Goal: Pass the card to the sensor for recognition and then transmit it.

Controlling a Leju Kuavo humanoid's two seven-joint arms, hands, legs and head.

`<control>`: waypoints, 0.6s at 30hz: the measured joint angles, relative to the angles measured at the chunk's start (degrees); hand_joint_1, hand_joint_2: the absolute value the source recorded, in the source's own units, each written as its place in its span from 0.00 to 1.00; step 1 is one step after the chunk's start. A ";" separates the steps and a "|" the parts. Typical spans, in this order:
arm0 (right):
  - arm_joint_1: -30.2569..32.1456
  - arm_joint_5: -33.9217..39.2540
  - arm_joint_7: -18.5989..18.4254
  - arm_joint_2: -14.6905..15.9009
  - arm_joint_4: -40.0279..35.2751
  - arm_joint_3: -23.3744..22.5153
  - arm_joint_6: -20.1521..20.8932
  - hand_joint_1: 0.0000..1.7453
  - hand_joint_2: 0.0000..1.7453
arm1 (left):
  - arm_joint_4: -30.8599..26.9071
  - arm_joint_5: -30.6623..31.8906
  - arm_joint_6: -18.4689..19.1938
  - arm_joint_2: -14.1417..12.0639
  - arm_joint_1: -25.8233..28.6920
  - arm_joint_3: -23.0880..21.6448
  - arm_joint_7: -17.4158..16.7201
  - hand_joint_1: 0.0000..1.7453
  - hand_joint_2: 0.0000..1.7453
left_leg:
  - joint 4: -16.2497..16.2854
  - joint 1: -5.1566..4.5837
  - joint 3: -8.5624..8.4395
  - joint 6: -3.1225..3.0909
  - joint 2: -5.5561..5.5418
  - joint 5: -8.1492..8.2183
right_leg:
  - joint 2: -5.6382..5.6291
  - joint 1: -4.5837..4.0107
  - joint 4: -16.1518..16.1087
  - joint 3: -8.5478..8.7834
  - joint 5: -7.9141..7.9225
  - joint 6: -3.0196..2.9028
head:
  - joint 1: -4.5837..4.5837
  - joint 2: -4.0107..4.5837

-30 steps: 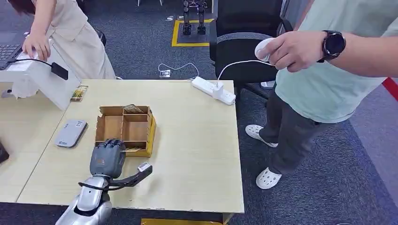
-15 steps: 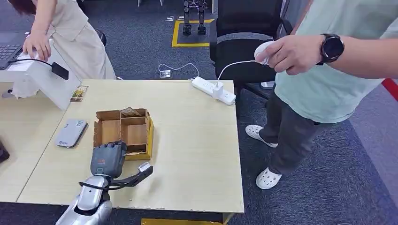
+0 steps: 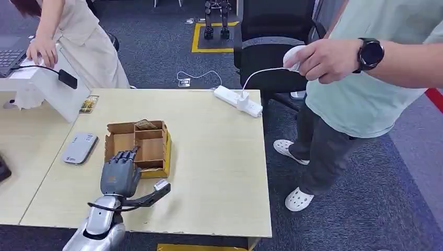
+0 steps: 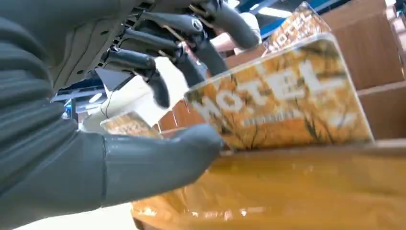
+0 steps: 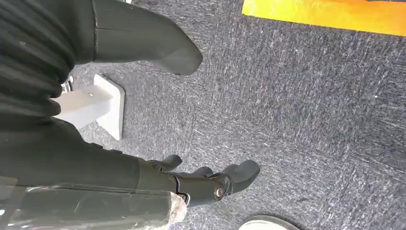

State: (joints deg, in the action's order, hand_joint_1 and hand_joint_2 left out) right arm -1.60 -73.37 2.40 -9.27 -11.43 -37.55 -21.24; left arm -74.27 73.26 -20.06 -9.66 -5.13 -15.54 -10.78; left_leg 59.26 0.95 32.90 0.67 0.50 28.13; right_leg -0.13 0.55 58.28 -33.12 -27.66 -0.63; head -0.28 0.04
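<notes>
The left robot hand (image 3: pixel 120 172) hangs over the near edge of the open brown cardboard divider box (image 3: pixel 156 151) on the pale wooden counter (image 3: pixel 219 157), its dark fingers (image 4: pixel 158 86) spread apart and its thick thumb (image 4: pixel 163 158) stretched under them, holding nothing. In the left wrist view, a glossy orange card printed HOTEL (image 4: pixel 282 100) stands on its long edge in the box's near compartment, just beyond the thumb tip and leaning against a divider; whether the thumb touches it I cannot tell. The card looks thin, light, stiff and slick, so my guess is that a pinch across its two flat faces near the exposed upper edge would hold best, since the lower edge sits buried behind the box wall. The right robot hand (image 5: pixel 206 179) hangs toward the grey carpet floor (image 5: pixel 311 120), its fingers loosely apart and empty. Farther off on the counter, beside the box, lies the flat grey rounded sensor pad (image 3: pixel 79 148), well apart from the card.
</notes>
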 joint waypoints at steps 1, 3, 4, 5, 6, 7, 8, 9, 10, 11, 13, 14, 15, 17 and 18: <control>0.00 0.00 0.00 0.00 0.00 0.00 0.00 0.00 1.00 | 0.00 0.00 0.00 0.02 -0.16 0.02 0.00 0.00 1.00 | 0.00 0.00 -0.02 0.00 -0.02 0.00 | 0.03 0.00 0.00 0.03 0.00 0.00 | 0.02 0.00; 0.00 0.00 0.00 0.00 0.00 0.00 0.00 0.00 1.00 | 0.00 0.00 0.00 0.07 -0.38 0.07 0.00 0.00 1.00 | -0.01 0.00 -0.06 0.00 -0.06 0.00 | 0.06 0.00 0.00 0.10 0.00 0.00 | 0.02 0.00; 0.00 0.00 0.00 0.00 0.02 0.00 0.00 0.00 1.00 | 0.00 0.00 0.00 0.13 -0.50 0.09 0.02 0.00 1.00 | -0.01 0.00 -0.09 0.00 -0.07 0.00 | 0.07 0.00 0.00 0.14 0.00 0.00 | 0.00 0.00; -0.01 0.00 0.00 0.00 0.00 0.00 0.00 0.00 1.00 | 0.00 0.00 0.00 0.15 -0.57 0.09 0.04 0.00 1.00 | -0.01 0.00 -0.12 0.00 -0.07 0.00 | 0.07 0.00 0.00 0.18 -0.01 0.01 | 0.00 0.00; -0.01 0.00 0.00 0.00 0.00 0.00 0.00 0.00 1.00 | 0.00 0.00 0.00 0.17 -0.57 0.11 0.04 0.00 1.00 | -0.01 0.00 -0.13 0.00 -0.07 0.00 | 0.07 0.00 0.00 0.19 -0.01 0.01 | 0.00 0.00; 0.00 0.00 0.00 0.00 0.00 -0.02 0.00 0.00 1.00 | 0.00 0.00 0.00 0.20 -0.57 0.11 0.07 0.00 1.00 | -0.01 0.00 -0.13 0.00 -0.07 0.00 | 0.07 0.00 0.00 0.19 0.00 0.01 | 0.02 0.00; 0.00 0.00 0.00 0.00 0.00 -0.02 0.00 0.00 1.00 | 0.00 0.00 0.00 0.20 -0.57 0.11 0.07 0.00 1.00 | -0.01 0.00 -0.13 -0.01 -0.07 -0.01 | 0.07 0.00 0.00 0.19 0.00 0.01 | 0.00 0.00; 0.00 0.00 0.00 0.00 0.00 -0.02 0.00 0.00 1.00 | 0.00 0.00 -0.02 0.20 -0.57 0.09 0.07 0.00 1.00 | -0.01 0.00 -0.14 -0.03 -0.07 -0.02 | 0.07 0.00 0.00 0.19 0.00 0.01 | 0.02 0.00; 0.00 0.00 0.00 0.00 0.00 -0.02 0.00 0.00 1.00 | 0.00 -0.02 -0.02 0.20 -0.58 0.11 0.07 0.00 1.00 | -0.01 0.00 -0.14 -0.03 -0.07 -0.02 | 0.07 0.00 0.00 0.20 0.00 0.01 | 0.00 0.00; 0.00 0.00 0.00 0.00 0.02 -0.02 0.00 0.00 1.00 | 0.00 -0.02 -0.04 0.20 -0.57 0.11 0.07 0.00 1.00 | -0.01 0.00 -0.14 -0.03 -0.07 -0.02 | 0.07 0.00 0.00 0.20 0.00 0.01 | 0.02 0.00; 0.00 0.00 0.00 0.00 0.00 -0.02 0.00 0.00 1.00 | 0.00 -0.02 -0.20 0.20 -0.57 0.11 0.11 0.00 1.00 | -0.01 0.00 -0.16 -0.03 -0.07 -0.03 | 0.07 0.00 0.00 0.20 0.00 0.01 | 0.00 0.00; 0.00 0.00 0.00 0.00 0.00 -0.02 0.00 0.00 1.00 | 0.00 -0.02 -0.20 0.20 -0.57 0.11 0.11 0.00 1.00 | -0.01 0.00 -0.16 -0.03 -0.07 -0.03 | 0.07 0.00 0.00 0.21 0.00 0.01 | 0.02 0.00; 0.00 0.00 0.00 0.00 0.00 -0.02 0.00 0.00 1.00 | 0.00 -0.02 -0.22 0.20 -0.57 0.11 0.11 0.00 1.00 | -0.01 0.00 -0.15 -0.03 -0.07 -0.03 | 0.07 0.00 0.00 0.21 0.00 0.01 | 0.00 0.00; 0.00 0.00 0.00 0.00 0.00 -0.04 0.00 0.00 1.00 | 0.00 -0.09 -0.24 0.17 -0.57 0.13 0.13 0.00 1.00 | -0.01 0.00 -0.15 -0.03 -0.08 -0.02 | 0.07 0.00 0.00 0.21 0.00 0.01 | 0.02 0.00; 0.00 0.00 0.00 0.00 0.00 -0.02 0.00 0.00 1.00 | 0.00 -0.11 -0.24 0.15 -0.57 0.13 0.13 0.00 1.00 | -0.01 0.00 -0.15 -0.03 -0.08 -0.02 | 0.07 0.00 0.00 0.21 0.00 0.01 | 0.00 0.00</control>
State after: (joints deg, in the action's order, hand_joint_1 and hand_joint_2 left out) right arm -1.60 -73.37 2.40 -9.27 -11.43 -37.57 -21.24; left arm -74.27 73.16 -20.31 -9.51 -5.70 -15.41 -10.64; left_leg 59.25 0.94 32.74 0.63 0.42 28.11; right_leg -0.06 0.55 58.28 -32.91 -27.66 -0.61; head -0.28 0.04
